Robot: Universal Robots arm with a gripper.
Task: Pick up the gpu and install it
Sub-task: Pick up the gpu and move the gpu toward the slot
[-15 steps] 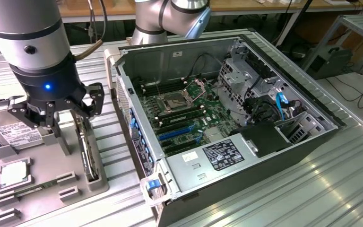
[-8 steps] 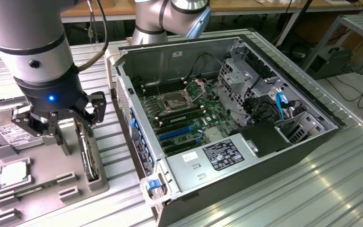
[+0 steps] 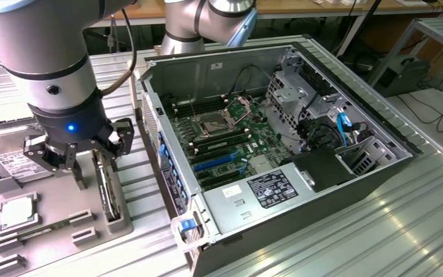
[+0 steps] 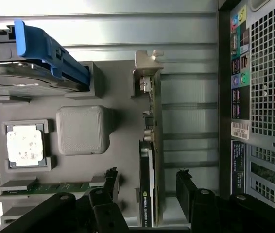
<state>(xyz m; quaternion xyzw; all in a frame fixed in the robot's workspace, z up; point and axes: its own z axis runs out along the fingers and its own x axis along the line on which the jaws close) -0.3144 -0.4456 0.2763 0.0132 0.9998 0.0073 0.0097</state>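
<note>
gpu pick: fingers spread astride the card, card seated in the tray

1. position of the arm. in the exterior view i see the gripper (image 3: 90, 173) low over the grey parts tray (image 3: 60, 236), which lies on the ribbed metal worktop (image 3: 360, 231) at the exterior view's left, just beside the open computer case (image 3: 283, 144)

2. state of the fingers. the fingers (image 4: 111, 182) are spread. in the wrist view one sits on each side of the gpu (image 4: 153, 126), with a visible gap on both sides; nothing is pinched

3. location of the gpu. the gpu (image 3: 112, 196) stands on its long edge in the tray (image 4: 123, 121), on the side of the tray nearest the case. its silvery bracket (image 4: 147, 65) is at the end away from the gripper (image 4: 147, 182), and a green-marked label (image 4: 147, 204) faces one finger

4. other parts in the tray. a hard drive (image 4: 30, 77) with a blue bracket, a square cpu chip (image 4: 25, 145) in its own recess, a memory stick (image 4: 60, 187) and a plain grey block (image 4: 81, 128)

5. case. it lies on its side with the panel off, and the green motherboard (image 3: 221, 138) is exposed. the wrist view shows its perforated rear panel (image 4: 268, 73) close beside the gpu
</note>
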